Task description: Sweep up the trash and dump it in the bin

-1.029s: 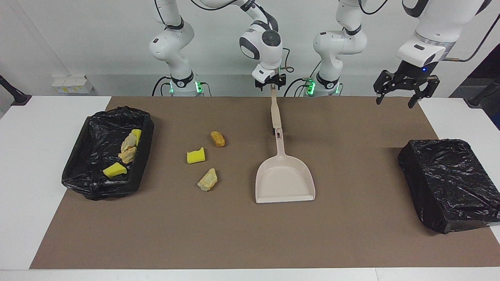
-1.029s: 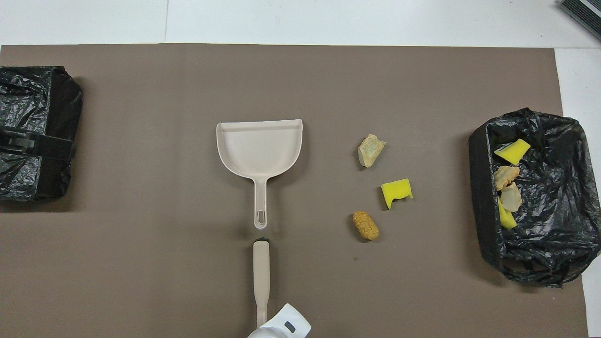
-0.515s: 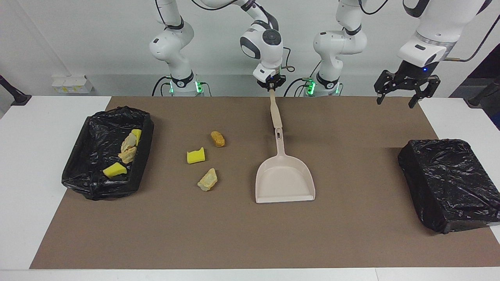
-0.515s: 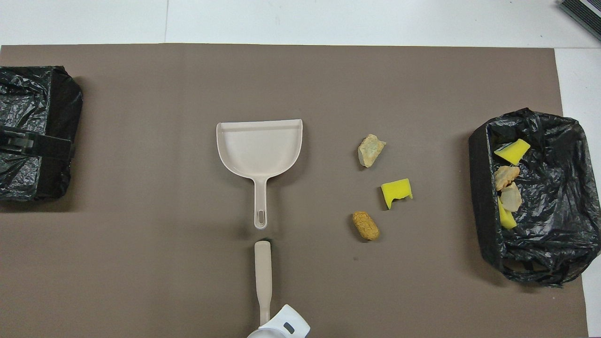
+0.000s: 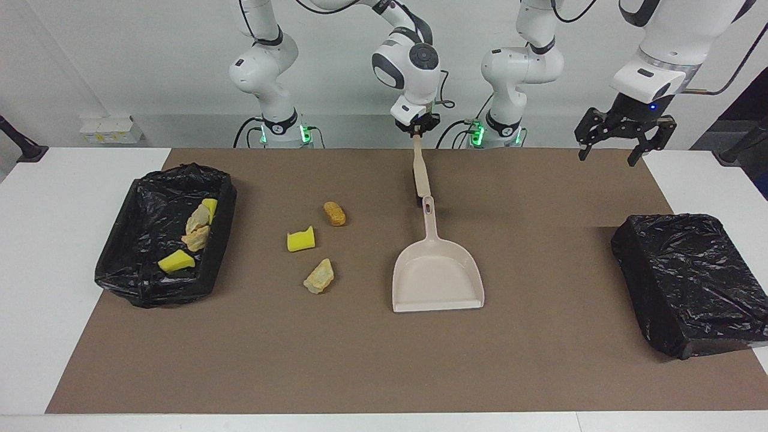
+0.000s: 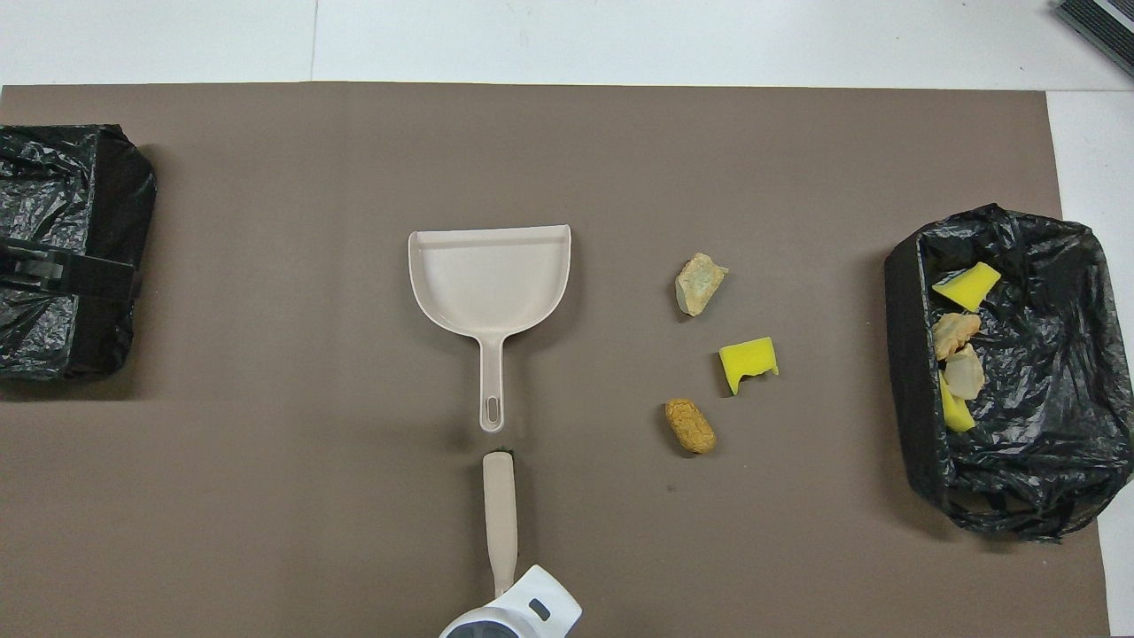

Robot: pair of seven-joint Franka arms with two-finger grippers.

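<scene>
My right gripper (image 5: pixel 416 128) is shut on the top end of a beige brush (image 5: pixel 420 171), which slants down to the mat just short of the dustpan's handle. The beige dustpan (image 5: pixel 437 276) lies flat mid-mat, its mouth turned away from the robots. Three trash pieces lie on the mat between the dustpan and the bin: an orange lump (image 5: pixel 334 213), a yellow sponge piece (image 5: pixel 300 239) and a tan lump (image 5: pixel 319 276). The black-bagged bin (image 5: pixel 223 207) at the right arm's end holds several pieces. My left gripper (image 5: pixel 621 147) hangs open, waiting above the left arm's end.
A box wrapped in black plastic (image 5: pixel 690 282) sits at the left arm's end of the brown mat (image 5: pixel 360 360). White table shows around the mat. In the overhead view the left gripper (image 6: pixel 53 270) covers part of that box.
My right gripper has closed on the brush handle and risen slightly, tipping the brush more upright. The left arm, the dustpan and the trash have not moved.
</scene>
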